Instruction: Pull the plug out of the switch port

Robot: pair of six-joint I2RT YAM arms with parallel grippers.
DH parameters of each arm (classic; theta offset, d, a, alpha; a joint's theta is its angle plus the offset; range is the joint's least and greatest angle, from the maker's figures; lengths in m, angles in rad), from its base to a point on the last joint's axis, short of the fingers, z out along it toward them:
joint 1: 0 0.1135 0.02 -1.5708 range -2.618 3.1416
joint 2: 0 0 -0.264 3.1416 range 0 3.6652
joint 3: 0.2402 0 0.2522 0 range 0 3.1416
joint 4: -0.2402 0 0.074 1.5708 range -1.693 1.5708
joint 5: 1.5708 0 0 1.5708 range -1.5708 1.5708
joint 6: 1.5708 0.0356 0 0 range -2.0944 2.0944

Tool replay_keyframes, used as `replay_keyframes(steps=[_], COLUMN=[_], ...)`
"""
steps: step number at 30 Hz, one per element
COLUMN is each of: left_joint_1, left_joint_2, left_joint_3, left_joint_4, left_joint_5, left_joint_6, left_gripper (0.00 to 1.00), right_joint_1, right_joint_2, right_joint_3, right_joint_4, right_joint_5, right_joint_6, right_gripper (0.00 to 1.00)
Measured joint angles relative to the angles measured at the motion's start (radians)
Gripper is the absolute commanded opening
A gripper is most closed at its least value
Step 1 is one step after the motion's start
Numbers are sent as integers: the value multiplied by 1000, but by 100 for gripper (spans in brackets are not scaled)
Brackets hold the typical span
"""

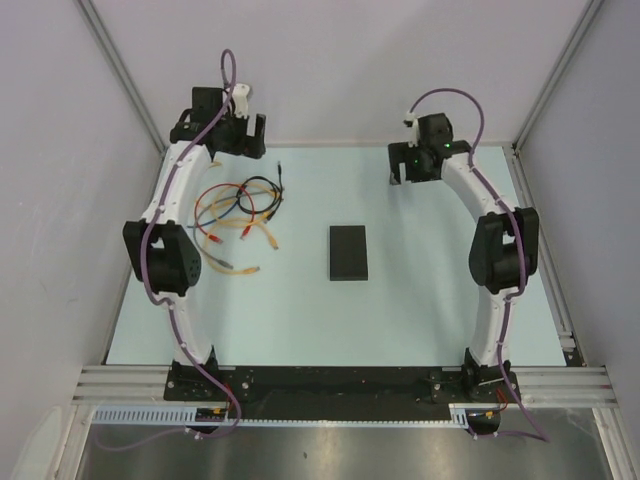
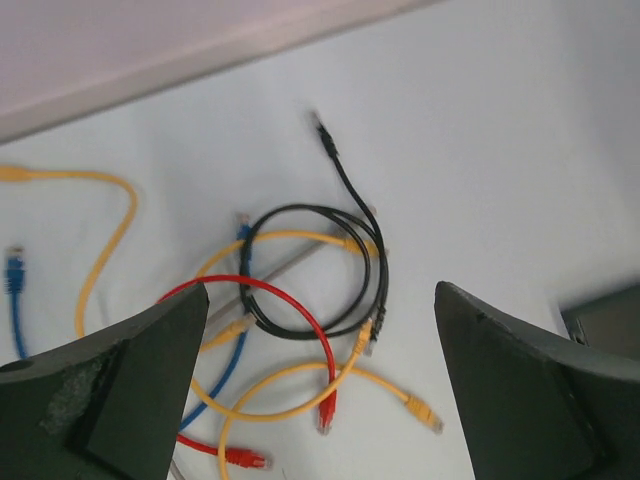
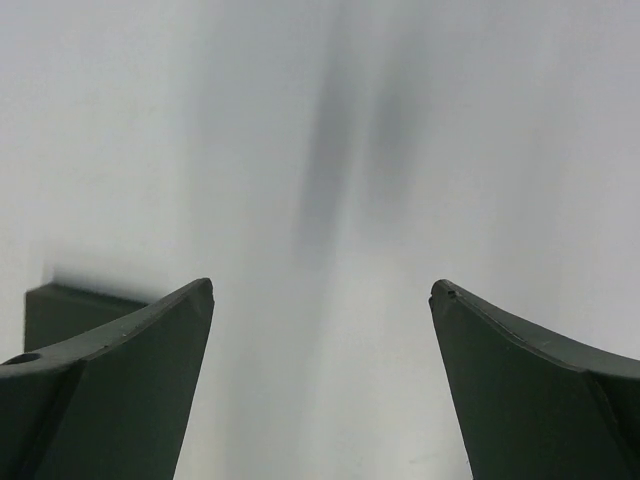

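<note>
The switch [image 1: 348, 252], a flat matte-black box, lies alone at the table's middle, and no cable reaches it in the top view. Its corner shows at the right edge of the left wrist view [image 2: 605, 315] and at the lower left of the right wrist view [image 3: 80, 315]. A heap of loose patch cables [image 1: 240, 215], black, red, yellow and blue, lies at the left with their plugs free. I cannot tell which plug is the task's. My left gripper [image 1: 238, 145] hangs open above the heap [image 2: 321, 285]. My right gripper [image 1: 412, 175] is open over bare table [image 3: 321, 283].
A black cable end [image 1: 280, 166] points toward the back wall [image 1: 330, 60]. Grey walls close in the back and both sides. The black mounting rail [image 1: 330, 385] with both arm bases runs along the near edge.
</note>
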Motion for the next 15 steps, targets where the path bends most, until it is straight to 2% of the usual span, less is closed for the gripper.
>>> replay_keyframes(steps=[4,7,11,13,15], left_joint_1=[-40,-89,-155,-174,-170], left_joint_2=[-45,-100,-143,-145,-147], left_joint_3=[-6,-105,-233,-258,-256], left_joint_4=[79,140,147,142,146], left_joint_5=[-123,-208,-235,-235,-237], left_joint_6=[-43,-61,-72,-76,-76], left_gripper=[100,99,99,100,100], right_joint_1=[-60,-90,-104,-101,-101], right_joint_2=[-16,-64,-182,-226,-228], right_joint_3=[29,-49,-216,-231,-225], right_joint_4=[-31,-13,-3,16,19], right_joint_5=[132,253,401,470,475], right_joint_6=[51,63,62,61,58], right_gripper=[97,98,99,98,97])
